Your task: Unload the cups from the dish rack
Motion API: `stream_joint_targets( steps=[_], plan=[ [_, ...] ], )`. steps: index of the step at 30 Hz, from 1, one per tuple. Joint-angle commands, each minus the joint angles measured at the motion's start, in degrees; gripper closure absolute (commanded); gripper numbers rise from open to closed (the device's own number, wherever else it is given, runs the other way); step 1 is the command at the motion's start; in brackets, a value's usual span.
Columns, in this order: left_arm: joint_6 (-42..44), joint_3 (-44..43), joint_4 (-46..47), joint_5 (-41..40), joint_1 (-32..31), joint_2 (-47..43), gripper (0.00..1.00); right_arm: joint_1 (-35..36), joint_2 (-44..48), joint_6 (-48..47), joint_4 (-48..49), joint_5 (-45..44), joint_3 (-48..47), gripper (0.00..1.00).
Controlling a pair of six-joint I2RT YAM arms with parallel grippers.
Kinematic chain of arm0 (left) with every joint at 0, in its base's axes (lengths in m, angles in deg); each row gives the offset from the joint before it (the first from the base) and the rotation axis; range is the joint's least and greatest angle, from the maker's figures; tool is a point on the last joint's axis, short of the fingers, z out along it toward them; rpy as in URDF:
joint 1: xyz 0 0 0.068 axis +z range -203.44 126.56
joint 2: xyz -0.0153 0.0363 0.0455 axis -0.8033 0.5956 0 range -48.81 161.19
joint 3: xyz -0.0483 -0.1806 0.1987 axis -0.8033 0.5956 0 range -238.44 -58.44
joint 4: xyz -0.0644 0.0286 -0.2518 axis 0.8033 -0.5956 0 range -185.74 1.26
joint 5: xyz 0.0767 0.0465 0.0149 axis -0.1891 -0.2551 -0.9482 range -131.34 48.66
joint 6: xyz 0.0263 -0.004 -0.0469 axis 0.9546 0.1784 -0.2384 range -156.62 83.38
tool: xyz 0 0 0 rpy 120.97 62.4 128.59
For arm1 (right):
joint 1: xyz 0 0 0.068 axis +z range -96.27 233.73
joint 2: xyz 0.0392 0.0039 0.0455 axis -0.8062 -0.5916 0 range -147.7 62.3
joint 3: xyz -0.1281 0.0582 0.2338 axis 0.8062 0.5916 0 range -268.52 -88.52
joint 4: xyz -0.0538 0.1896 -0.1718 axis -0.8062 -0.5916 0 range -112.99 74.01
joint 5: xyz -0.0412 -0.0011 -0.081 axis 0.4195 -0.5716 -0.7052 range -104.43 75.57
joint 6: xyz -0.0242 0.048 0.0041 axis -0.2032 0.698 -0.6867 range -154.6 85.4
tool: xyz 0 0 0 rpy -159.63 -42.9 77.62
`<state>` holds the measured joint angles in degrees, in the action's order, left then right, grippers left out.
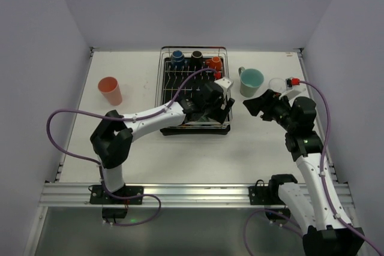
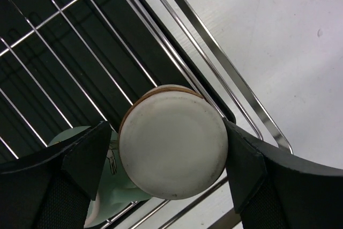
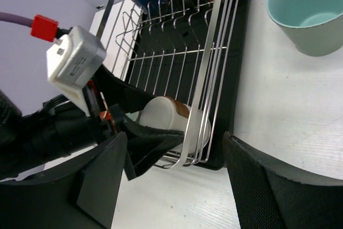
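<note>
Closing around a white cup (image 2: 172,143) by the dish rack (image 1: 193,91) edge, the left end effector (image 2: 171,170) is about to grip; right end effector (image 3: 171,175) open, maybe empty, over bare white desk (image 1: 198,154).

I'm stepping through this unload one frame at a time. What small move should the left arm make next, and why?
Probably finish closing, then lift straight up. The left hand has its fingers on both sides of the white cup, which still sits inside the dish rack near its right rail, so it must clear the wires before moving sideways.
</note>
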<state>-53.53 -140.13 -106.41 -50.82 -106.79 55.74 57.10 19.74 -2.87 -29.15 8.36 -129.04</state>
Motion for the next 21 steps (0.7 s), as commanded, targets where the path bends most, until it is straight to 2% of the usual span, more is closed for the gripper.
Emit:
stream_joint_targets(
  steps=[1, 2, 5, 9, 11, 15, 19, 21],
  plan=[
    [0.9, -3.0, 1.6, -2.5, -0.4, 0.7, 0.13, 0.7, 1.5, 1.5, 3.7, 3.1, 0.5, 0.25],
    [0.9, -2.9, 1.9, -2.7, -0.5, 0.7, 0.21, 0.8, 1.8, 1.7, 3.7, 3.2, 0.6, 0.25],
    [1.1, -2.2, 4.4, -3.0, -0.5, -1.8, 0.35, 1.3, 2.5, 2.6, 4.5, 3.7, 1.0, 0.25],
    [1.9, -1.7, 8.4, -4.4, -0.5, -7.5, 0.47, 1.5, 2.8, 6.1, 6.9, 6.1, 1.5, 0.25],
    [1.5, 0.0, 10.4, -4.1, -0.5, -12.3, 0.53, 1.6, 3.4, 8.5, 11.6, 8.8, 2.9, 0.25],
    [-4.8, 7.8, 20.1, -1.4, -0.4, -22.8, 0.56, 2.0, 4.4, 16.5, 21.3, 14.4, 6.1, 0.25],
    [-13.1, 20.8, 30.1, 4.9, 0.3, -34.5, 0.57, 3.2, 5.6, 22.6, 31.6, 18.5, 9.2, 0.28],
    [-17.5, 24.5, 35.0, 7.4, 0.6, -37.4, 0.59, 4.5, 4.9, 25.2, 33.1, 20.2, 9.2, 0.28]
  ],
)
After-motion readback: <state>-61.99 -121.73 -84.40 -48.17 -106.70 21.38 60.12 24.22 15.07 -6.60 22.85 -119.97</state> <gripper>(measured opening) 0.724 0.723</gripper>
